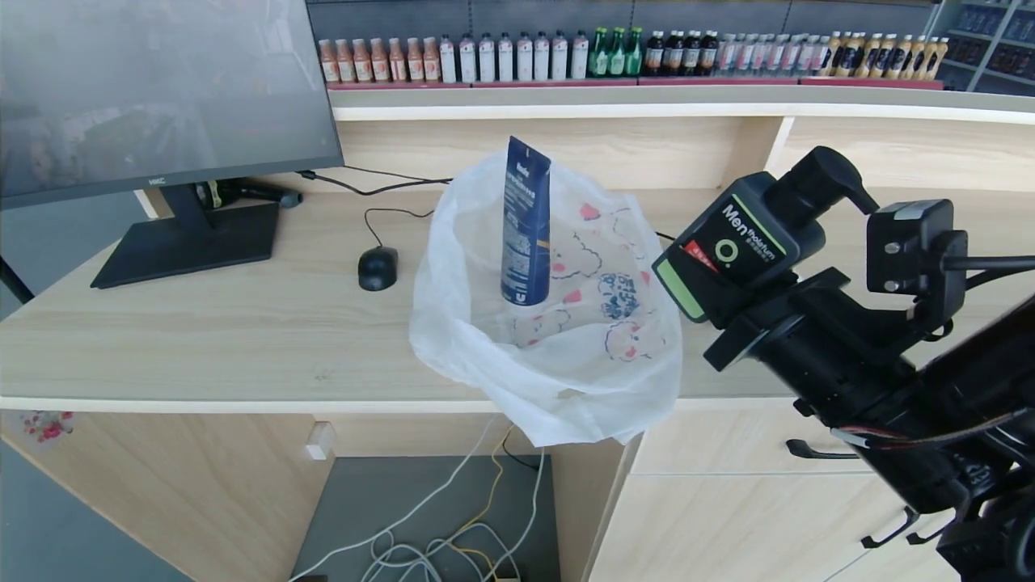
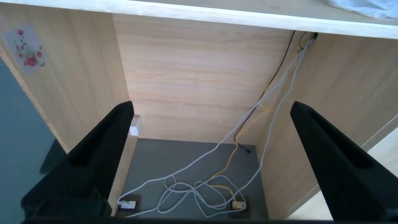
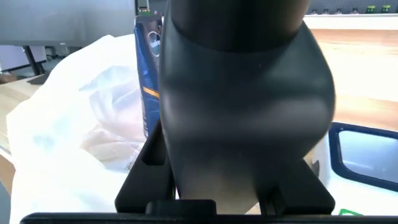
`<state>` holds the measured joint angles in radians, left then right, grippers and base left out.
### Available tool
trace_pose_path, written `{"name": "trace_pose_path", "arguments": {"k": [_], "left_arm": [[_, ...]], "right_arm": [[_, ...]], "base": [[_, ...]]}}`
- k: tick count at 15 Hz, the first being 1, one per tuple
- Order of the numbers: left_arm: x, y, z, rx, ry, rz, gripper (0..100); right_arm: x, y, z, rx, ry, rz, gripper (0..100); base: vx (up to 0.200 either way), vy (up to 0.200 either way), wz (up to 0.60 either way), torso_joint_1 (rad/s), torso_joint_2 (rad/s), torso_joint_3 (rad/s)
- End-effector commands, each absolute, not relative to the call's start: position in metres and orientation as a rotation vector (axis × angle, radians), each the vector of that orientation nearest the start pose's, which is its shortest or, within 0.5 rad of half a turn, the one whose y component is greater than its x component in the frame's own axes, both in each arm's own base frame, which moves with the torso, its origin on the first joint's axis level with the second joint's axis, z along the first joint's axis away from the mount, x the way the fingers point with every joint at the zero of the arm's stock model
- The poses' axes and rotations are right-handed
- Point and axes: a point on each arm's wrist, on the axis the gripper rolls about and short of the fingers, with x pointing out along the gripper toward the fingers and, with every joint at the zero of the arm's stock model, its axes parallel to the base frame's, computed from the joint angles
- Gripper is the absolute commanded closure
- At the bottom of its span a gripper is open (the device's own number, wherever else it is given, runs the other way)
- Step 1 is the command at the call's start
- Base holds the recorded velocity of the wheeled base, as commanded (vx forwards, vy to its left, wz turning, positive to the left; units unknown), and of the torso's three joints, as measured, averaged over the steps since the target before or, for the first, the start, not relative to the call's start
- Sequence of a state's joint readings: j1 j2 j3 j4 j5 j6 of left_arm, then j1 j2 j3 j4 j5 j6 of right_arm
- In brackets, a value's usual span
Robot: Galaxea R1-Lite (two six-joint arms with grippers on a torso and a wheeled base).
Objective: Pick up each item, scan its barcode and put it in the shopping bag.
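Observation:
My right gripper is shut on a black pump bottle with a green-edged label, held tilted above the counter just right of the shopping bag. In the right wrist view the black pump bottle is close up, with the bag beyond it. The white shopping bag with cartoon prints stands open at the counter's front edge, its bottom hanging over. A dark blue tube stands upright inside it. My left gripper is open and holds nothing, low in front of the counter's open bay.
A monitor on a black stand sits at the counter's left, a black handheld device behind its foot and a black mouse beside the bag. Bottles line the back shelf. Loose cables lie under the counter.

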<state>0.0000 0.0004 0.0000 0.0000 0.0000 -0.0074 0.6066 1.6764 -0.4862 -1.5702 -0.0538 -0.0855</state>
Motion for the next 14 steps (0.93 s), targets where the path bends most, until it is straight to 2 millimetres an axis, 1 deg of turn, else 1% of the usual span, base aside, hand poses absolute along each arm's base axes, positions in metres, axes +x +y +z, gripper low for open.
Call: {"name": "trace_pose_path", "arguments": {"k": [1, 2, 9, 10, 12, 14], "left_arm": [[-0.0228, 0.0, 0.0755, -0.006, 0.0, 0.0, 0], [-0.0228, 0.0, 0.0755, -0.006, 0.0, 0.0, 0], [-0.0228, 0.0, 0.0755, -0.003, 0.0, 0.0, 0], [-0.0228, 0.0, 0.0755, -0.003, 0.0, 0.0, 0], [-0.0228, 0.0, 0.0755, -0.003, 0.0, 0.0, 0], [-0.0228, 0.0, 0.0755, -0.003, 0.0, -0.002, 0]], "right_arm": [[0.2149, 0.1479, 0.2045, 0.044, -0.397, 0.53, 100], [0.2146, 0.1477, 0.2049, 0.044, -0.398, 0.529, 100], [0.2119, 0.1457, 0.2037, 0.028, -0.396, 0.524, 100], [0.2116, 0.1469, 0.2059, 0.032, -0.404, 0.526, 100], [0.2162, 0.1511, 0.2083, 0.032, -0.401, 0.528, 100], [0.2214, 0.1543, 0.2135, 0.015, -0.353, 0.531, 100]], "base": [[0.0, 0.2, 0.0, -0.002, 0.0, 0.002], [0.0, 0.2, 0.0, 0.002, 0.0, 0.002], [0.0, 0.0, 0.0, 0.0, 0.0, 0.0], [0.0, 0.0, 0.0, 0.0, 0.0, 0.0], [0.0, 0.0, 0.0, 0.0, 0.0, 0.0], [0.0, 0.0, 0.0, 0.0, 0.0, 0.0]]}}
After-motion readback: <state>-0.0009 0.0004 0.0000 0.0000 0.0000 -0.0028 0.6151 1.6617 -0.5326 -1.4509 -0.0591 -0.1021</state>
